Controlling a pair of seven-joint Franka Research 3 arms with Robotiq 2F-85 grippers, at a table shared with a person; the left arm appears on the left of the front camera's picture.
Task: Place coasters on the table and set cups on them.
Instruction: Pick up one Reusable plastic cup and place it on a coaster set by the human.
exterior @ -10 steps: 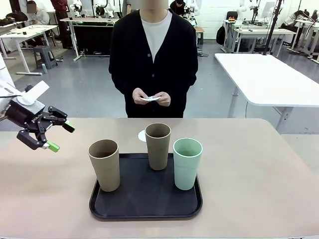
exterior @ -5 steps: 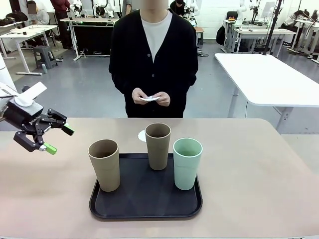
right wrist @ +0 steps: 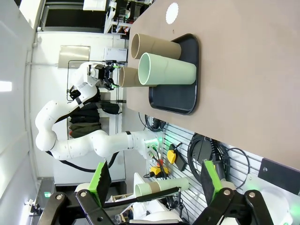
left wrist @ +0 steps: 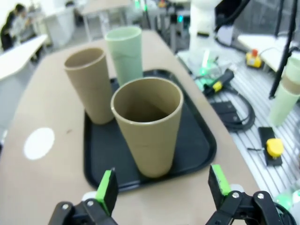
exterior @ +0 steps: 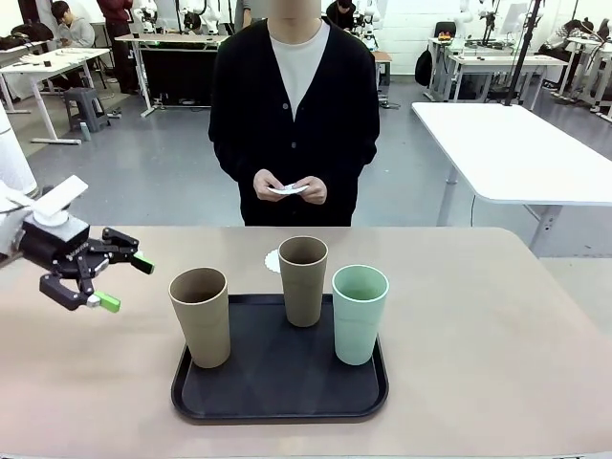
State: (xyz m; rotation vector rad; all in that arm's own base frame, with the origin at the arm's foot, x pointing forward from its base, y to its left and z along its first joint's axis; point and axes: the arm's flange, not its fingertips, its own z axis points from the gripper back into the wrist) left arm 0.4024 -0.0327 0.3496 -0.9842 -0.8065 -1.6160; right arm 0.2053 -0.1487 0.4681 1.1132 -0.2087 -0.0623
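Bench (exterior: 478, 325): beige-pink top. A black tray (exterior: 277, 378) sits at the middle, toward the robot's edge.

Cups: all three stand upright on the tray.
- The near tan cup (exterior: 201, 317) is at the middle of the tray's left side.
- The far tan cup (exterior: 303, 281) is at the back middle.
- The mint cup (exterior: 360, 314) is on the right side.
- None of them touches another.

Coasters: one coaster (exterior: 272, 260) lies flat on the bench just behind the tray. Its right part is hidden by the far tan cup, and it carries nothing. A person (exterior: 292, 105) stands at the far side with both hands (exterior: 271, 184) together at waist height. The hands hold white coasters (exterior: 289, 188) above the far edge of the bench. How many are held cannot be told.

Left jaws: spread wide and pinching nothing.
- Their green pads (exterior: 107, 304) hover above the bench, left of the tray.
- They are turned toward the near tan cup and are apart from it.
- In the left wrist view that cup stands ahead, in line with the gap between the pads and untouched.
- Beyond it are the far tan cup and the mint cup. The coaster lies on the bare bench off to the picture's left.

Right jaws: spread wide, with nothing between the right pads (right wrist: 101, 180).
- The right wrist view is rolled sideways.
- Bench, tray and cups lie well apart from these jaws.
- The left arm (right wrist: 46, 138) shows farther off beside the near tan cup.
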